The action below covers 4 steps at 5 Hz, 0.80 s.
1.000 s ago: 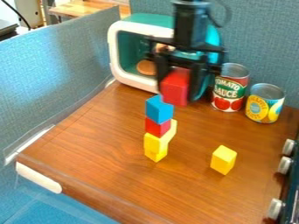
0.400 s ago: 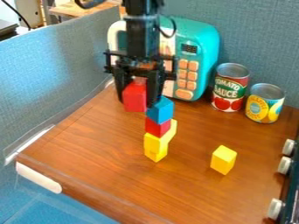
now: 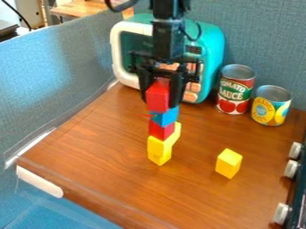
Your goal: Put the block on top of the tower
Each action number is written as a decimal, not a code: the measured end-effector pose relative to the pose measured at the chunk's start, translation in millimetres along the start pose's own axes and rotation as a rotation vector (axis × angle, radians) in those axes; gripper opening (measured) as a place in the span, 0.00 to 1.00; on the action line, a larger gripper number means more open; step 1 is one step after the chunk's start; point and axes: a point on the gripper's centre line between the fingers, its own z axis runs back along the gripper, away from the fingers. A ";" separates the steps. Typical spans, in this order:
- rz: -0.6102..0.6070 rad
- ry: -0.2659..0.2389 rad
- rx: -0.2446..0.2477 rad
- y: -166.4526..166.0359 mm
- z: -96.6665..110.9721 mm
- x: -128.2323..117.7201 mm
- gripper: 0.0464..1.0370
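The black gripper (image 3: 161, 91) hangs at upper centre, shut on a red block (image 3: 158, 96). Below stands the tower: a blue block (image 3: 165, 118) on top, a smaller-looking red block (image 3: 161, 130) under it, and yellow blocks (image 3: 159, 150) at the base. In this view the held block overlaps the upper part of the blue one; whether the two touch, I cannot tell.
A loose yellow block (image 3: 229, 163) stands right of the tower on the brown table (image 3: 108, 161). Behind are a teal toy microwave (image 3: 210, 49), a tomato sauce can (image 3: 235, 89) and a yellow-labelled can (image 3: 271, 105). Knobs (image 3: 291, 169) line the right edge.
The gripper with its red block first moved left past the tower, then came back right and now lines up with the blue block. The tower has kept its place.
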 end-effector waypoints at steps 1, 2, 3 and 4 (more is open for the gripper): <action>-0.015 -0.014 0.005 -6.6 4.2 3.0 0.56; -0.010 -0.014 0.006 -6.9 5.0 3.1 0.56; -0.019 -0.020 0.000 -8.2 11.8 4.7 0.56; -0.002 -0.015 -0.003 -2.6 11.8 3.6 0.56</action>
